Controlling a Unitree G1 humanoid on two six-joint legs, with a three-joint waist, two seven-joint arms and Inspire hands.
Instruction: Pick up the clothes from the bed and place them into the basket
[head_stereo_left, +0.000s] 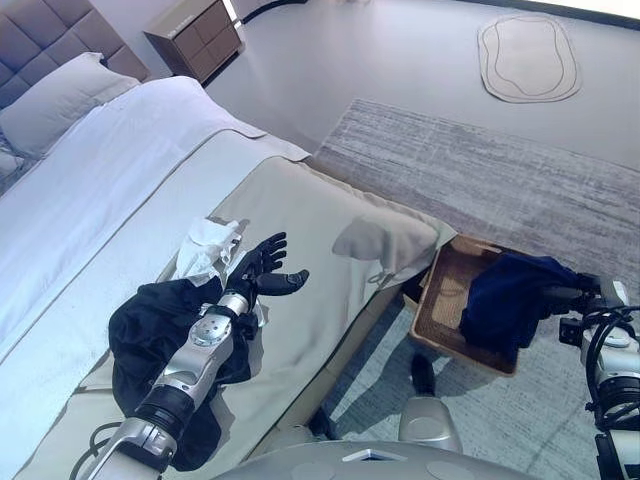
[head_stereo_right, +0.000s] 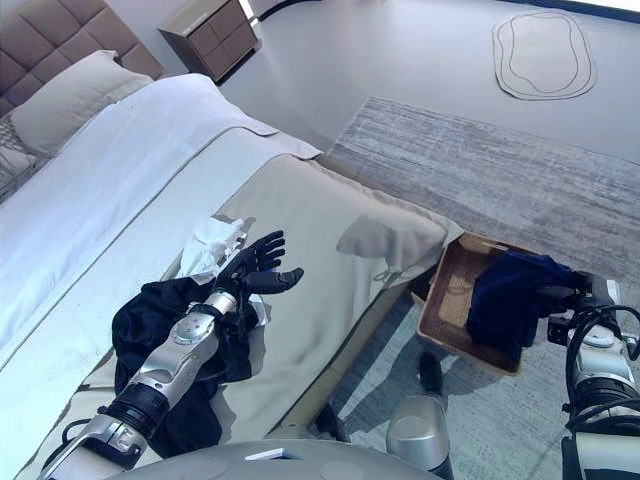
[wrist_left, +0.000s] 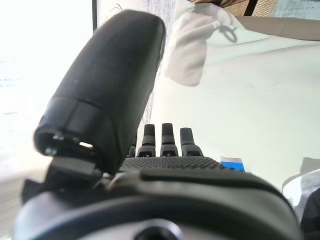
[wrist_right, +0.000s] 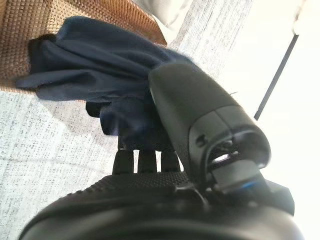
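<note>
Navy cloth hangs from my right hand, fingers curled into it, partly over the wicker basket on the floor right of the bed. My left hand hovers spread, empty, near black clothes and a white garment. Released now, I judge, the cloth could drape over the rim and slide out.

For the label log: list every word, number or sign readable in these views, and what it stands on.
None can be read. No print shows on the bed, the basket, the dark blue garment, the black clothes or the white cloth.
</note>
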